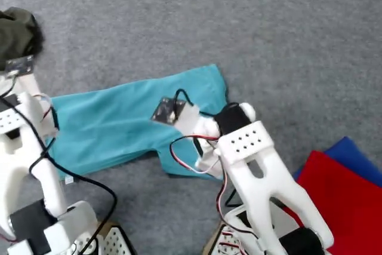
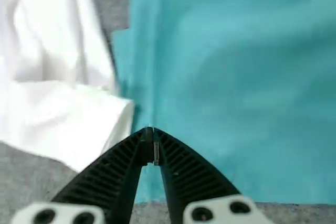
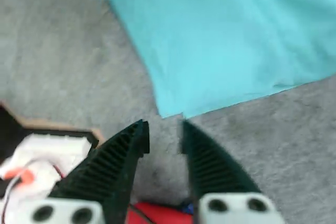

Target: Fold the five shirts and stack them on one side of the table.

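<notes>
Teal shirt [image 1: 119,126] spread mid-table | left gripper [image 2: 151,145] closed, hovering over its 9 o'clock hem | right gripper [image 3: 164,129] slightly parted, empty, just beside its corner | red shirt [image 1: 340,195] at 4 o'clock

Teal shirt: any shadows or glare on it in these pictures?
High view: even, soft light on the teal shirt, a thin shadow along its edge nearest the arms, no glare. Left wrist view: evenly lit, a dark shadow beside the bright white material. Right wrist view: flat light, no glare.
</notes>
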